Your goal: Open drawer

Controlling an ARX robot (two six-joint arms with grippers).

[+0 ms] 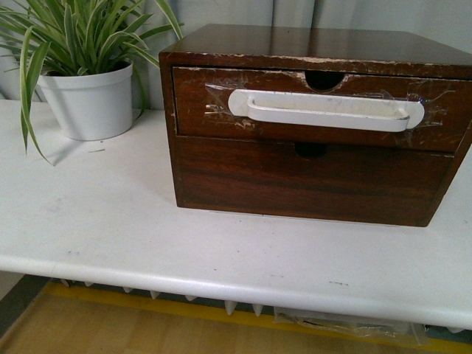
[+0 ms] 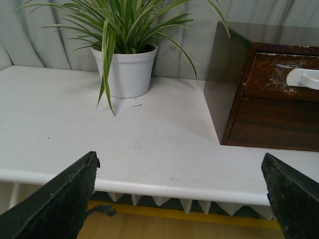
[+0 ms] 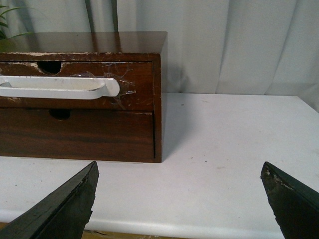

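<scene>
A striped spider plant [image 1: 81,37] is spilling out of a white pot [image 1: 90,103] that is standing at the far left of a white table [image 1: 110,221], in front of a pale curtain [image 1: 221,15]. Just to the right of the pot, and not touching it, a dark brown wooden chest [image 1: 317,44] is sitting on the tabletop with its front facing the camera.

The drawer [image 1: 193,110] is occupying the upper slot of the chest and is lying pushed in within the frame. Its top edge is showing chipped, pale wood around a half-round notch [image 1: 324,79]. A long white bar handle [image 1: 328,110] is running across the drawer's face, with crinkled clear tape [image 1: 217,99] holding down each end. Below it, a plain lower drawer front [image 1: 310,181] is filling the bottom slot.

In the left wrist view, the left gripper [image 2: 179,159] is hovering off the near edge of the table, its two dark fingers [image 2: 65,204] standing wide apart, with the pot and the chest's left side beyond them. In the right wrist view, the right gripper [image 3: 180,167] is likewise hanging near the table's front edge with its fingers [image 3: 291,199] spread wide, looking toward the right end of the handle and the bare tabletop to the right of the chest. Neither gripper is touching the drawer.
</scene>
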